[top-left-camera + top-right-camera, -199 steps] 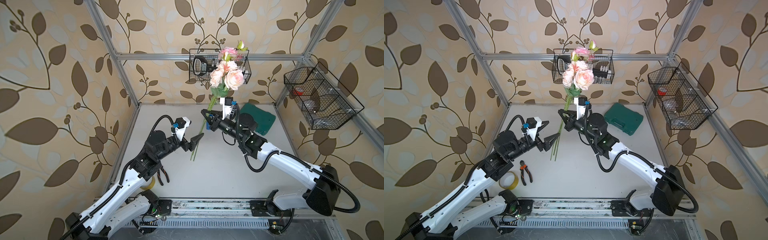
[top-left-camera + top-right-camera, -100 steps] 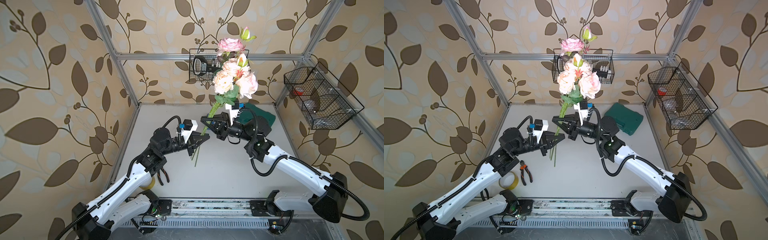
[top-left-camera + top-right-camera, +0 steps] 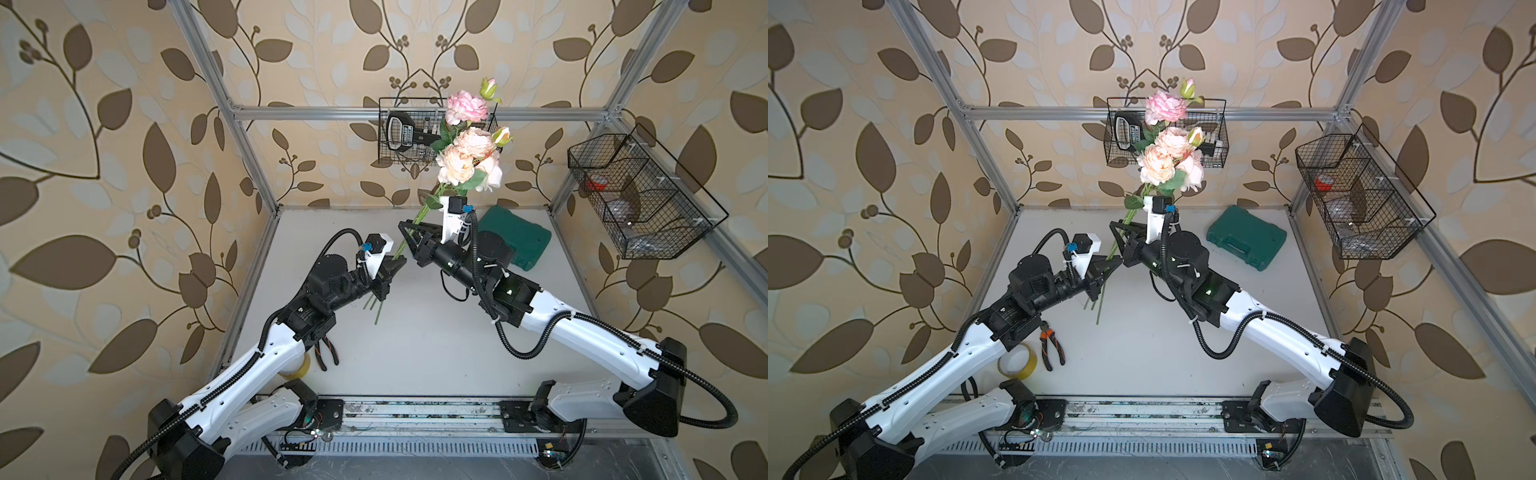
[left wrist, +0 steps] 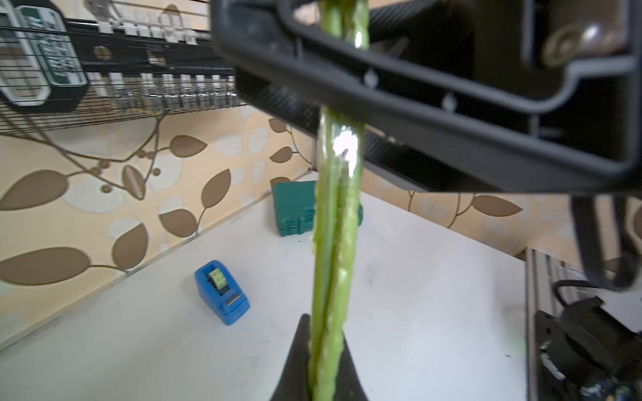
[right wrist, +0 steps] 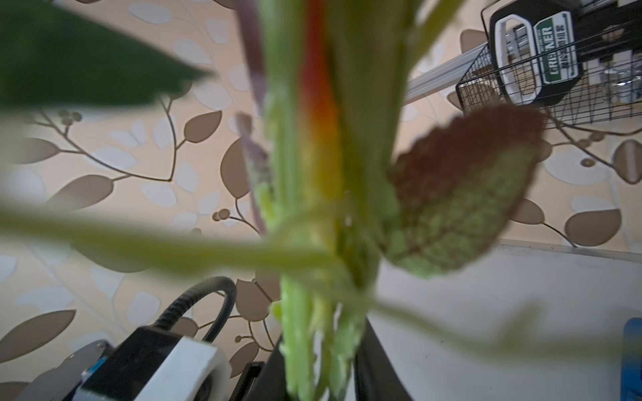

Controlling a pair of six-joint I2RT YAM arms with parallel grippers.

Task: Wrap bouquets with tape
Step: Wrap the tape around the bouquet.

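Note:
The bouquets are one bunch of pink and cream roses [image 3: 465,153] [image 3: 1167,158] held up over the table's back middle, with the green stems [image 4: 333,243] slanting down toward the left arm. My left gripper [image 3: 392,266] [image 3: 1111,264] [image 4: 324,333] is shut on the lower stems. Just above it, my right gripper [image 3: 408,241] [image 3: 1117,241] [image 5: 319,364] stands open, its fingers loosely on either side of the stems [image 5: 312,312]. The tape, a blue dispenser [image 4: 222,291], stands on the table beyond the stems and is hidden in both top views.
A green case [image 3: 515,237] lies at the back right. A yellowish tape ring [image 3: 1017,361] and pliers [image 3: 1050,345] lie under my left arm. Wire baskets hang on the back wall [image 3: 390,158] and the right wall [image 3: 640,195].
My left gripper has moved in and shut on the lower stems. My right gripper's jaws have come apart from the stems. The bunch has risen and tilted a little.

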